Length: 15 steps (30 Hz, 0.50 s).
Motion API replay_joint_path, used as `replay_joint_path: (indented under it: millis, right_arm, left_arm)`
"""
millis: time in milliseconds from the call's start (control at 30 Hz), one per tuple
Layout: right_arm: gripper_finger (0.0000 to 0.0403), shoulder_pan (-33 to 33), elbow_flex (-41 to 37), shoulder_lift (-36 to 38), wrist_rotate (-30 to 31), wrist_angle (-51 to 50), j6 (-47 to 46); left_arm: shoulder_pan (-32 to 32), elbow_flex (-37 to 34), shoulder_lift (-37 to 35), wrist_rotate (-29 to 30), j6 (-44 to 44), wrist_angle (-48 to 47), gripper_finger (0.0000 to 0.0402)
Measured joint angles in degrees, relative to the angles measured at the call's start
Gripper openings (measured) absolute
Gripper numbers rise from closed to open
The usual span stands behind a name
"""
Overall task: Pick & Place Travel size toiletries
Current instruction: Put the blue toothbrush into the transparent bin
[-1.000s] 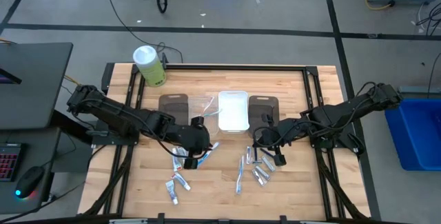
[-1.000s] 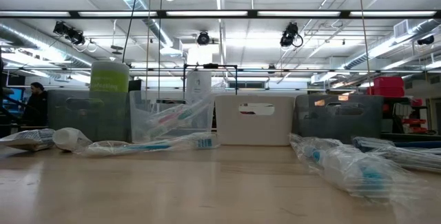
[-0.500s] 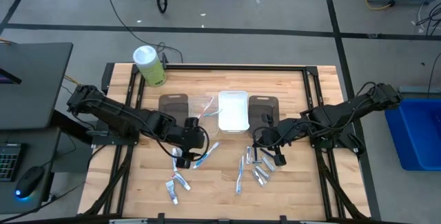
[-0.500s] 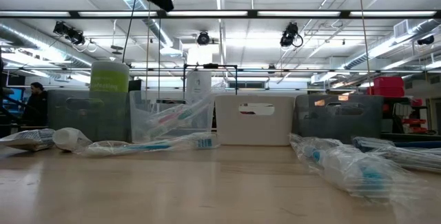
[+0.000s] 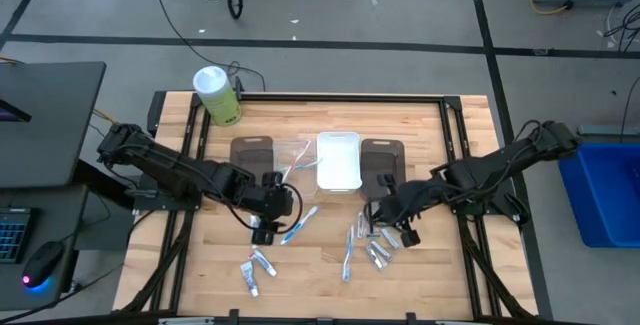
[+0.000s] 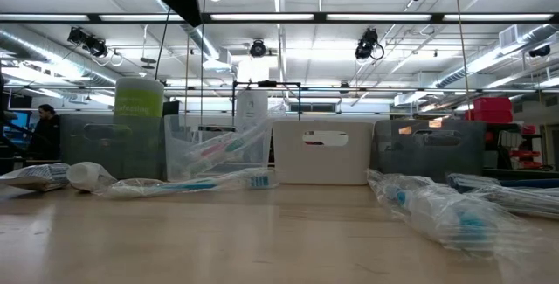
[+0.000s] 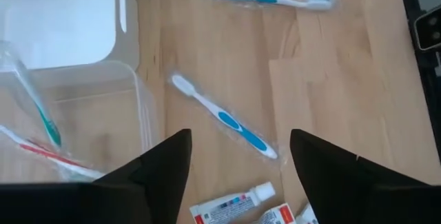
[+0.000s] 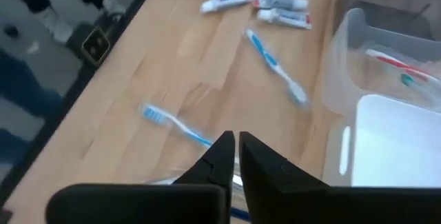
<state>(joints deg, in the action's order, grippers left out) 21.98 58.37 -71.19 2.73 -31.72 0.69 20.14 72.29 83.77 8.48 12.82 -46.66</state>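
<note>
The travel size toiletries lie loose on the wooden table. One wrapped toothbrush (image 7: 224, 117) lies below the gap of my left gripper (image 7: 238, 165), which hangs open and empty above the table. Toothpaste tubes (image 7: 231, 205) lie close by it. In the high view this left gripper (image 5: 268, 223) is in front of the clear tray (image 5: 293, 155), where toothbrushes (image 7: 38, 114) lean on its wall. My right gripper (image 8: 236, 145) hovers shut over a heap of silvery things (image 5: 378, 250), next to another toothbrush (image 8: 176, 124). Nothing shows between its fingertips.
A white tray (image 5: 338, 160) stands mid-table between the clear tray and a dark tray (image 5: 382, 155); a second dark tray (image 5: 252, 155) is left of the clear one. A green-white canister (image 5: 217, 95) stands at the far left corner. More tubes (image 5: 252, 273) lie near the front edge.
My left gripper has shifted slightly left and come lower. A toothbrush still leans in the clear tray. My right gripper has shifted slightly toward the near edge.
</note>
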Motion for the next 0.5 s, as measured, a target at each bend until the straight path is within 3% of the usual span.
replay_joint_path:
  millis: [167, 500]
  right_arm:
    - [0.0079, -0.2, 0.2, -2.6, 0.1, 1.1, 0.8]
    - [0.0215, -2.2, 6.0, -8.8, -0.1, -2.1, 3.5]
  left_arm:
    - [0.1, 0.0, 0.0, 0.9, 0.7, 0.0, 0.0242]
    - [0.0, 0.0, -2.6, 2.1, 1.1, -0.7, 0.0226]
